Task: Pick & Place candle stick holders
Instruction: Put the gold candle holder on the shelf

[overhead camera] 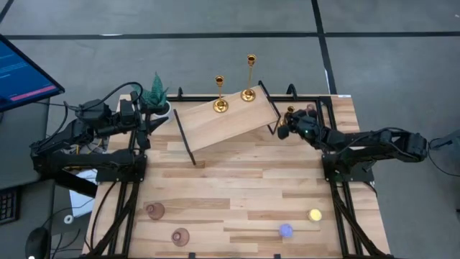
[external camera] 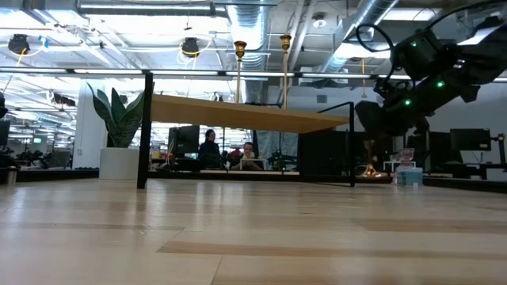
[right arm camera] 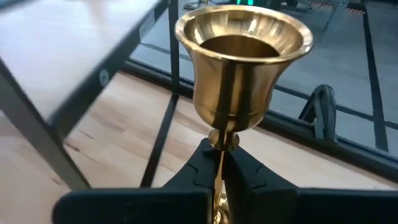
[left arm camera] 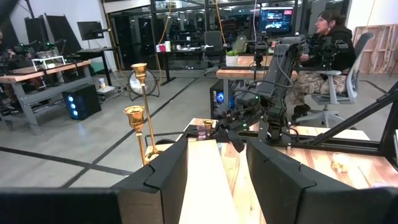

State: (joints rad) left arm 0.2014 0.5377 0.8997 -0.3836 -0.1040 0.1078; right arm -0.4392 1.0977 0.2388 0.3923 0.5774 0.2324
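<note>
Two tall gold candlestick holders [overhead camera: 221, 105] [overhead camera: 249, 93] stand by their round bases on the far edge of a tilted wooden shelf [overhead camera: 226, 124]. A third, shorter gold holder [right arm camera: 242, 62] stands upright by the shelf's right end, with my right gripper [overhead camera: 284, 131] shut on it. A pink holder [overhead camera: 310, 109] sits just to its right. Two more pink holders [overhead camera: 154, 211] [overhead camera: 180, 235] rest on the table's near left. My left gripper [left arm camera: 214, 165] waits open and level at the shelf's left end, with nothing between its fingers. My right gripper pinches the short gold holder's thin stem [right arm camera: 222, 152] between its two fingertips, just under the cup. The fingers come from the table's right, slanting a little downward, and lie across the stem. The holder stays upright; whether its base [external camera: 368, 170] is clear of the table I cannot tell.
A green potted plant [overhead camera: 155, 93] stands at the far left beside my left arm. A blue light [overhead camera: 286, 231] and a yellow light [overhead camera: 315, 214] lie near the front right. The shelf's black legs [overhead camera: 185, 140] stand mid-table. People sit in the room beyond.
</note>
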